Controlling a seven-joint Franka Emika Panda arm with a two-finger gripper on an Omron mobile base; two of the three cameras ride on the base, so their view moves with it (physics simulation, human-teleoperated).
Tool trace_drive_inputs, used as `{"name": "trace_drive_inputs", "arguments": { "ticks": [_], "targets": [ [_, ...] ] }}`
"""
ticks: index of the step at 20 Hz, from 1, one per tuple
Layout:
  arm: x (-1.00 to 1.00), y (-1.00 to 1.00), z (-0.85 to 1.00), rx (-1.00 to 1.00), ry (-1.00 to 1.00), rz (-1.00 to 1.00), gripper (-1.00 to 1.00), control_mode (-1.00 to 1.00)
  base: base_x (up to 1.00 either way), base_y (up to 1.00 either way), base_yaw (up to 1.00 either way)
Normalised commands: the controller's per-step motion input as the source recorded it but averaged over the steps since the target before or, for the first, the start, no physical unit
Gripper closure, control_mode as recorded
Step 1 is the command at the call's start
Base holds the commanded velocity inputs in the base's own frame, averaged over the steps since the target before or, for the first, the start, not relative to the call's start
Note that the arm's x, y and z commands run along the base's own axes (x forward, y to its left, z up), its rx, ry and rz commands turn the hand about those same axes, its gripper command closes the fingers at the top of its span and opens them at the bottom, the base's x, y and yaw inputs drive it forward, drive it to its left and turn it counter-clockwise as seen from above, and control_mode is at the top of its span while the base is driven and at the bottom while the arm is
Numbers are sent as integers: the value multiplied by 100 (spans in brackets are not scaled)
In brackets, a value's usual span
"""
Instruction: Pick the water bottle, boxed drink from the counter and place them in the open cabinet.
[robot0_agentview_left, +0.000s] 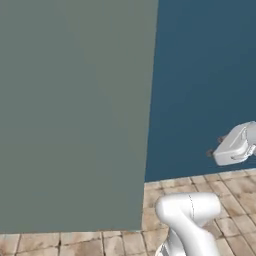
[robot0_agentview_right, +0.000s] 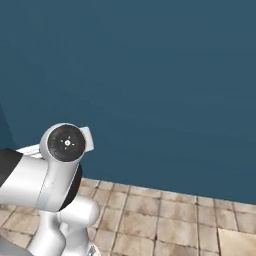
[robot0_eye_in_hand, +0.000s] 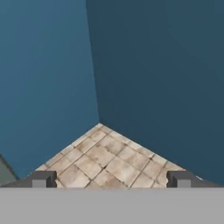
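Observation:
The water bottle, the boxed drink and the counter are out of view. My gripper (robot0_eye_in_hand: 111, 179) is open, its two dark fingertips (robot0_eye_in_hand: 43, 179) wide apart with nothing between them. It faces a corner where two dark blue walls meet the tiled floor. In the left base view the gripper (robot0_agentview_left: 215, 146) hangs at the right edge in front of the blue wall, above the floor. A tall flat grey-green panel (robot0_agentview_left: 75, 110) fills the left of that view. No shelf or knob shows on it, so I cannot tell whether it belongs to the open cabinet.
Dark blue wall (robot0_agentview_right: 150, 85) stands close ahead in both base views. Beige tiled floor (robot0_agentview_right: 160, 220) runs along its foot. A sliver of grey-green (robot0_eye_in_hand: 5, 173) shows at the hand view's lower left.

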Motion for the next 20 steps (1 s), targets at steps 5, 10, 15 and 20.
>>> {"name": "trace_drive_inputs", "arguments": {
  "ticks": [5,10,15,20],
  "targets": [
    [0,0,0,0,0,0,-100,100,81,3,-16],
    [0,0,0,0,0,0,-100,100,64,-2,-31],
    [0,0,0,0,0,0,-100,100,44,-1,-53],
    [0,0,0,0,0,0,-100,100,33,0,-67]
  ]
}}
